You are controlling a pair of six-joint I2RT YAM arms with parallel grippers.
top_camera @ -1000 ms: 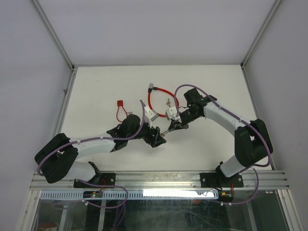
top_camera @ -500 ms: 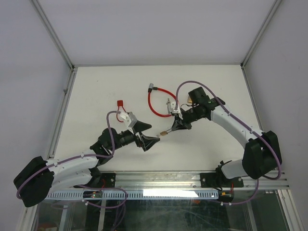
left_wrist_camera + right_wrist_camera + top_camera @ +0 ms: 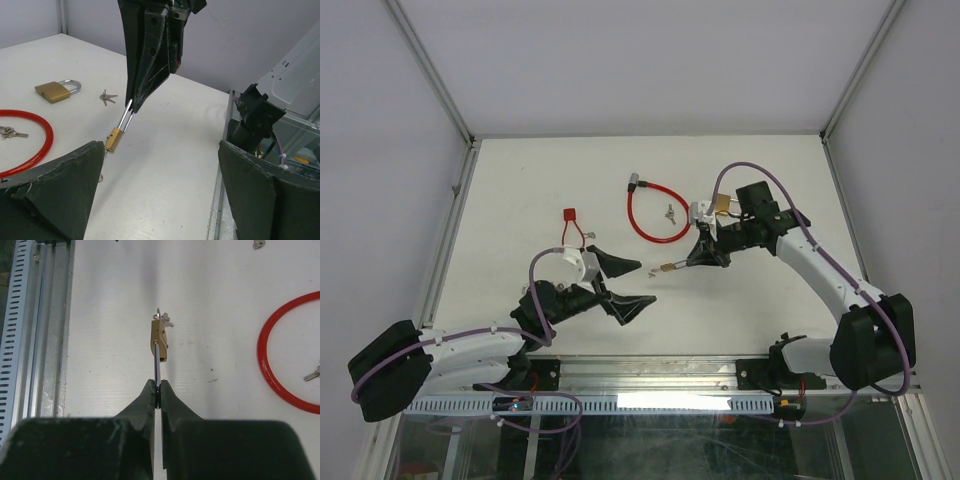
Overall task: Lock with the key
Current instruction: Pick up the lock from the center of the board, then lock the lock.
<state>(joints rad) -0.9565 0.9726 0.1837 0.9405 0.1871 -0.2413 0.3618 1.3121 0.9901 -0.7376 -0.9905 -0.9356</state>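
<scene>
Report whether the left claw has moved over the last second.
Yes. In the top view the left claw moved mostly upward, away from the white counter.

Left arm (image 3: 470, 345), right arm (image 3: 820, 268): white links, black joints.
Cables (image 3: 532, 268): purple, looping.
Left tool (image 3: 642, 283), right tool (image 3: 694, 260): black wedge fingers.

I see a small brass padlock (image 3: 159, 340), its long silver shackle (image 3: 156, 367) pinched in my right tool (image 3: 157, 388), body angled down toward the white counter (image 3: 225, 405), a silver key (image 3: 163, 318) at its far end.
</scene>
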